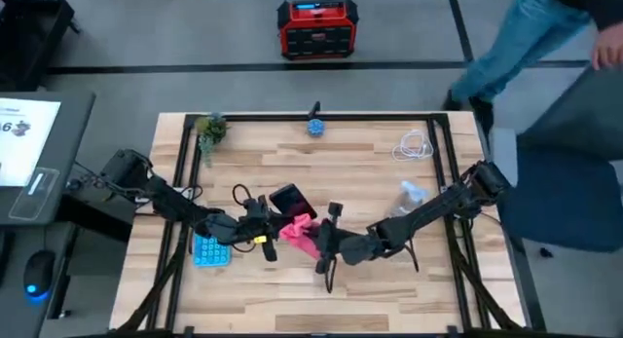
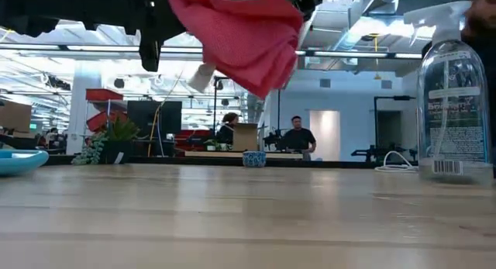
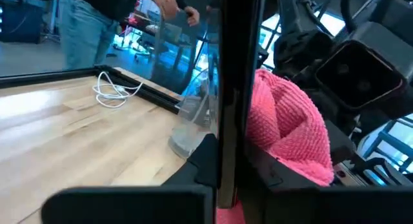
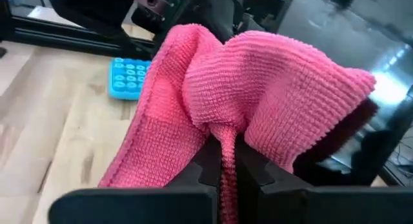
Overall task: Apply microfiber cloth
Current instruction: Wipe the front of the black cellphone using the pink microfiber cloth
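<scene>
We see the microfiber cloth (image 1: 300, 231) held up off the table (image 1: 370, 182) near its middle front, bunched and hanging in pink-red folds; in the low view the cloth (image 2: 240, 36) dangles clear above the wooden surface. The right gripper (image 4: 222, 162) pinches a fold of the cloth (image 4: 258, 88) between its closed fingers, as the right wrist view shows plainly. From above, the right gripper (image 1: 326, 243) sits just to the right of the cloth.

The left gripper (image 1: 261, 229) sits on the cloth's other side, and it clamps a thin dark phone (image 3: 231, 95) edge-on between its fingers, with the cloth (image 3: 287, 130) right beside it. From above, the phone (image 1: 289, 201) lies tilted next to the cloth.

A light blue ice cube tray (image 1: 210, 250) lies on the table under the left arm. A clear spray bottle (image 1: 409, 197) stands further right, a white cable (image 1: 417, 145) is coiled near the far right corner, and a small plant (image 1: 210, 130) stands at the far left corner.

A person (image 1: 526, 36) stands beyond the table's right corner.
</scene>
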### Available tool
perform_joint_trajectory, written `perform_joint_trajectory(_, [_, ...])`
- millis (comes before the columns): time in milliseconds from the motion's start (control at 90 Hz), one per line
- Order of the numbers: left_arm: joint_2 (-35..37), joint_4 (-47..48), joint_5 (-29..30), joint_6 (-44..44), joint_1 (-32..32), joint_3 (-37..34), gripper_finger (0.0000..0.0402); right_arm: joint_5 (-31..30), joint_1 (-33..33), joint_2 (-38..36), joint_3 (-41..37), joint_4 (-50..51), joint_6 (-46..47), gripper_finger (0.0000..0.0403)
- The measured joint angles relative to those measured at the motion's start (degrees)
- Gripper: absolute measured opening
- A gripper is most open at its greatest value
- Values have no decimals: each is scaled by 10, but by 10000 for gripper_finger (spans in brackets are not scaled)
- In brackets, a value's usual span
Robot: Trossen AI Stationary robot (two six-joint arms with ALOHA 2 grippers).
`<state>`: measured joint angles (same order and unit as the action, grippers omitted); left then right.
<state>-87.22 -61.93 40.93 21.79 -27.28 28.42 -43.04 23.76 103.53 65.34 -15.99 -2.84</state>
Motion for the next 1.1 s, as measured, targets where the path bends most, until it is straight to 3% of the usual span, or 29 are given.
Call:
perform_joint_trajectory(244, [0,-4,21,-7,-8,0,9,-236,24,0,0,17,8,0])
perform_joint_trajectory(400, [0,-8,-26,-10,-13,1,9,-349,45,-4,0,21,-9,0])
perform_joint_trajectory(478, [0,-13,-20,-13,-13,1,9,-343,49,-4,0,20,-30,0])
perform_joint_trajectory(611, [0,-18,-8,-21,-15,0,9,-280,58,-4,0,21,-35,0])
perform_joint_trajectory(767, [0,-13,0,-22,-15,0,9,-325,76,-6,4,24,-90,0])
perform_joint_trajectory(911, [0,-14,21,-25,-17,0,9,-317,108,-9,26,22,-145,0])
perform_joint_trajectory(978, [0,-15,31,-25,-16,0,9,-289,122,-9,32,23,-159,0])
perform_joint_trajectory(1100, [0,-19,42,-25,-16,0,9,-177,132,-9,38,23,-150,0])
